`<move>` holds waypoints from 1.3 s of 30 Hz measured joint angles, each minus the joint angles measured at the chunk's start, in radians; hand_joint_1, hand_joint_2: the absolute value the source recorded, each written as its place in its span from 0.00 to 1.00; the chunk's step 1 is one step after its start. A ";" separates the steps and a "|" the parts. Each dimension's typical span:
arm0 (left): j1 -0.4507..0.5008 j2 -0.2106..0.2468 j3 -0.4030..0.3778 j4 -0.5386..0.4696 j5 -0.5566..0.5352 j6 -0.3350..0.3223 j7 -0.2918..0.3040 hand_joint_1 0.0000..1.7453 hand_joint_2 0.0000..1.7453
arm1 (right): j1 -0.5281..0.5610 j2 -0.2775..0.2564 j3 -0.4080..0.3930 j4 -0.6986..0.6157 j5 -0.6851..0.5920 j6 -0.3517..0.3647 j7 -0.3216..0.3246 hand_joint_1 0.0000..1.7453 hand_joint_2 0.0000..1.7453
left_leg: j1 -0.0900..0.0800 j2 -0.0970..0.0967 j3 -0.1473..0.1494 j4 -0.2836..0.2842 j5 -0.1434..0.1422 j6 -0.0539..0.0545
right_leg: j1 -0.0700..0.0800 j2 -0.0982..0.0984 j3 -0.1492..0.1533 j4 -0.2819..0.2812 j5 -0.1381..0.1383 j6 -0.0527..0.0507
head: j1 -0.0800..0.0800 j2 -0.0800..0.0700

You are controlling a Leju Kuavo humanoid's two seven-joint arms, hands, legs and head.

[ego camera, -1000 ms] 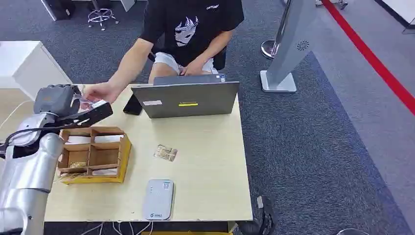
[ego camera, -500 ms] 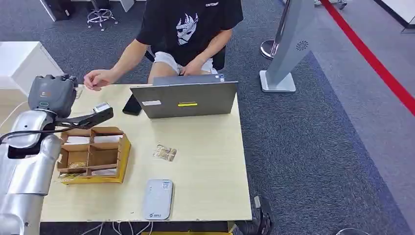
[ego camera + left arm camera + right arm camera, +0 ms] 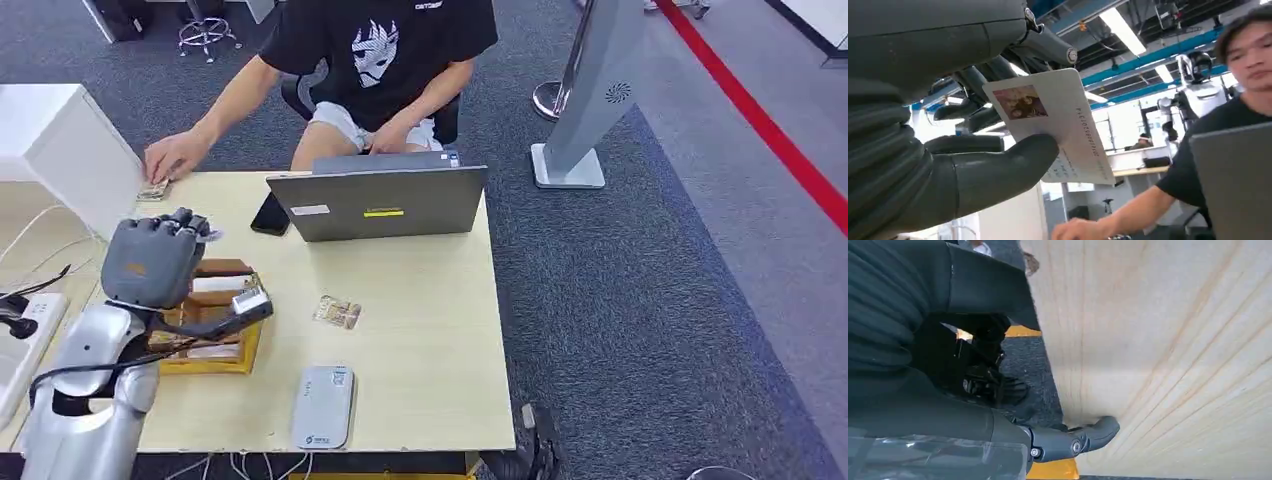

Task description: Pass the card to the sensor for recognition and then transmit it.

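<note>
Left hand (image 3: 150,262) raised over the cardboard divider box (image 3: 205,345) near the left edge of the surface (image 3: 420,330). From the left wrist camera, the ID card (image 3: 1058,125) sits pinched between the thick thumb and the darker fingers (image 3: 1048,47) behind it, clamped on the end with the photo, so the printed number strip and the far end stick out free. The card looks thin, flat and stiff, very light, with a glossy face that is likely slick; a pinch at one end should hold, but it could pivot or slide if the hand swings fast or the free end knocks something. Best hold, by my reading, is as it stands: broad faces between thumb and fingers, most of the card left clear for reading. The grey card reader (image 3: 323,405) lies flat at the near edge of the surface, well apart from the hand, so the free end would go flat over it. Right hand (image 3: 998,390) hangs by the underside or edge of the wooden surface; whether its fingers are curled or apart I cannot tell. A person (image 3: 385,60) sits at the far edge behind a laptop (image 3: 378,203), one hand (image 3: 172,155) at the far left corner. A small packet (image 3: 338,312) lies mid-surface.
</note>
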 joint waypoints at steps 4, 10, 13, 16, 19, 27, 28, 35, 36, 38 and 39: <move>0.106 0.002 -0.044 -0.061 0.023 0.014 -0.034 1.00 1.00 | 0.008 0.000 -0.018 0.001 0.000 0.013 -0.018 0.00 1.00 | 0.000 -0.001 0.000 0.000 0.000 0.000 | 0.000 -0.001 0.000 -0.001 -0.001 0.001 | -0.001 0.000; 0.164 0.001 -0.120 -0.076 0.048 0.009 -0.074 1.00 1.00 | 0.012 0.000 -0.032 0.001 0.000 0.021 -0.028 0.00 1.00 | -0.001 -0.002 -0.001 0.000 0.000 0.000 | 0.000 -0.001 0.000 -0.001 0.000 0.001 | 0.000 0.000; 0.165 0.002 -0.161 -0.057 0.061 -0.010 -0.082 1.00 1.00 | 0.011 0.000 -0.032 0.001 -0.001 0.021 -0.027 0.00 1.00 | -0.001 -0.002 -0.001 0.000 0.000 0.000 | 0.000 -0.002 0.000 -0.001 0.000 0.001 | 0.000 0.000; 0.158 -0.003 -0.203 -0.019 0.068 -0.026 -0.084 1.00 1.00 | 0.010 0.000 -0.032 0.001 -0.001 0.022 -0.023 0.00 1.00 | -0.001 -0.002 -0.001 0.000 0.000 0.000 | 0.000 -0.001 0.000 -0.001 0.000 0.001 | 0.000 0.000; 0.144 -0.006 -0.248 0.023 0.068 -0.026 -0.084 1.00 1.00 | 0.010 0.000 -0.031 0.001 -0.001 0.022 -0.019 0.00 1.00 | -0.001 -0.002 -0.001 0.000 0.000 0.000 | 0.000 -0.002 0.000 -0.001 0.000 0.001 | 0.000 0.000; 0.103 -0.014 -0.354 0.139 0.057 -0.038 -0.061 1.00 1.00 | 0.009 0.000 -0.031 0.001 -0.001 0.025 -0.014 0.00 1.00 | -0.001 -0.001 -0.001 0.000 0.000 0.000 | 0.000 -0.001 0.000 -0.001 0.000 0.001 | 0.000 0.000; 0.103 -0.015 -0.362 0.151 0.058 -0.038 -0.061 1.00 1.00 | 0.009 0.000 -0.031 0.001 -0.001 0.026 -0.014 0.00 1.00 | -0.001 -0.001 -0.001 0.000 0.000 0.000 | 0.000 -0.001 0.000 -0.001 0.000 0.001 | -0.001 0.000; 0.100 -0.016 -0.400 0.199 0.058 -0.038 -0.060 1.00 1.00 | 0.009 0.000 -0.031 0.001 -0.001 0.025 -0.014 0.00 1.00 | 0.000 -0.001 -0.001 0.000 0.000 0.000 | 0.000 -0.001 0.000 -0.001 0.000 0.001 | 0.000 0.000; 0.100 -0.016 -0.404 0.202 0.058 -0.038 -0.060 1.00 1.00 | 0.009 0.000 -0.031 0.001 -0.001 0.025 -0.015 0.00 1.00 | 0.000 -0.001 -0.001 0.000 0.000 0.000 | 0.000 -0.001 0.000 -0.001 0.000 0.001 | -0.001 0.000; 0.100 -0.015 -0.412 0.206 0.058 -0.038 -0.060 1.00 1.00 | 0.009 0.000 -0.031 0.001 -0.001 0.026 -0.015 0.00 1.00 | 0.000 -0.001 -0.001 0.000 0.000 0.000 | 0.000 -0.001 0.000 -0.001 0.000 0.001 | 0.000 0.000; 0.101 -0.014 -0.417 0.206 0.058 -0.038 -0.060 1.00 1.00 | 0.009 0.000 -0.031 0.001 -0.001 0.026 -0.015 0.00 1.00 | 0.000 -0.001 -0.001 0.000 0.000 0.000 | 0.000 -0.001 0.000 -0.001 0.000 0.001 | 0.000 0.000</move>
